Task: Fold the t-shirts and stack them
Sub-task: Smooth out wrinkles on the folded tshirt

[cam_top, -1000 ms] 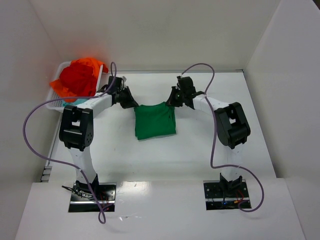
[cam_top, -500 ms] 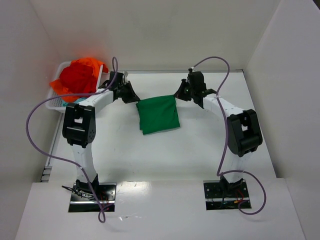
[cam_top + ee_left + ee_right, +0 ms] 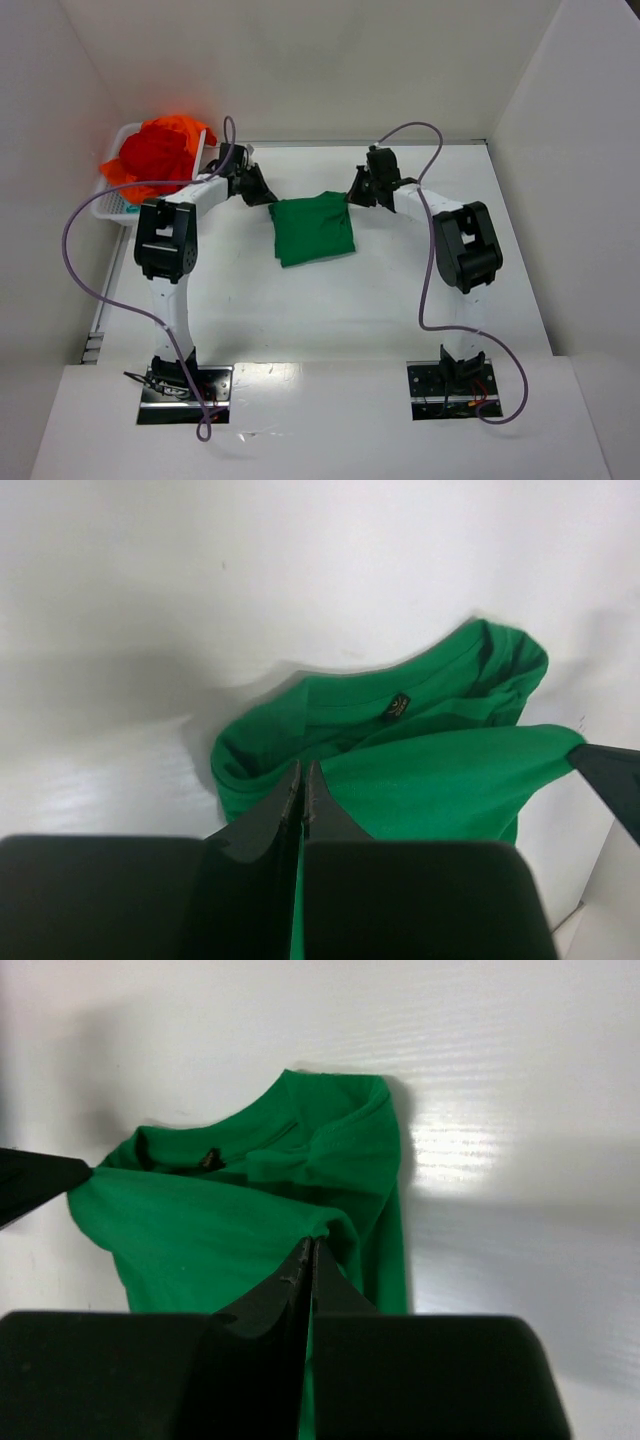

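Both your arms reach far across the worktop (image 3: 400, 290), elbows bent outward and wrists angled in toward each other. That puts the left claw (image 3: 262, 196) and the right claw (image 3: 352, 193) at the two far corners of the green t-shirt (image 3: 313, 232). Each claw is pressed together, pinching a raised corner of that shirt, and the wrist views show green cloth caught between the dark fingers (image 3: 270, 820). The shirt lies folded near the worktop's middle with its collar label (image 3: 398, 706) showing. In each wrist view the claw's own body blocks the near part of the shirt. The red and orange t-shirts (image 3: 158, 152) are heaped in the white basket (image 3: 108, 207) at far left, and a teal cloth shows under them.
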You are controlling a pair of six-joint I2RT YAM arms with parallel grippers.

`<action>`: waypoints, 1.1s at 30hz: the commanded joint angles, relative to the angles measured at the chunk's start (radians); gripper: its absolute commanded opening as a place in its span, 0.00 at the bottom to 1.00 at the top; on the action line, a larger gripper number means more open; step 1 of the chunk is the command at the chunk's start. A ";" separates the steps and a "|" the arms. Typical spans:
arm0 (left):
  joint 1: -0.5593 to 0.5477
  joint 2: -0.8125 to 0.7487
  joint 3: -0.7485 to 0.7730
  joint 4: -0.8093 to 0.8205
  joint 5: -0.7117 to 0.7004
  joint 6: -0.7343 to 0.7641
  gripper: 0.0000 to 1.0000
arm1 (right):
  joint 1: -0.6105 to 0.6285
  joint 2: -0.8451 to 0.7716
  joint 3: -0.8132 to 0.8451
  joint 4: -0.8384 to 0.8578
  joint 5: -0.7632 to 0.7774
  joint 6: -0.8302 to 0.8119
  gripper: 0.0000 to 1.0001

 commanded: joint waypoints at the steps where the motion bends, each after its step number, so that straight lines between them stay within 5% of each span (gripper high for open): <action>1: 0.026 0.027 0.069 0.005 -0.010 0.028 0.00 | -0.016 0.045 0.098 0.031 0.030 -0.032 0.05; 13: 0.053 0.059 0.089 0.005 -0.010 0.037 0.03 | -0.026 0.169 0.291 0.042 0.019 -0.023 0.05; 18: 0.053 0.071 0.126 -0.004 -0.022 0.037 0.07 | -0.026 0.244 0.350 0.019 0.008 -0.044 0.26; 22: 0.062 0.032 0.126 -0.014 -0.048 0.037 0.30 | -0.026 0.279 0.412 -0.022 0.008 -0.063 0.53; 25: 0.062 -0.028 0.126 -0.023 -0.048 0.057 0.52 | -0.035 0.255 0.422 -0.044 -0.004 -0.063 0.60; 29: 0.062 -0.128 0.103 -0.012 -0.059 0.057 0.70 | -0.035 0.104 0.278 -0.010 0.005 -0.044 0.63; 33: 0.062 -0.174 0.104 0.020 0.047 0.057 0.75 | -0.035 -0.094 0.039 0.074 0.005 0.006 0.64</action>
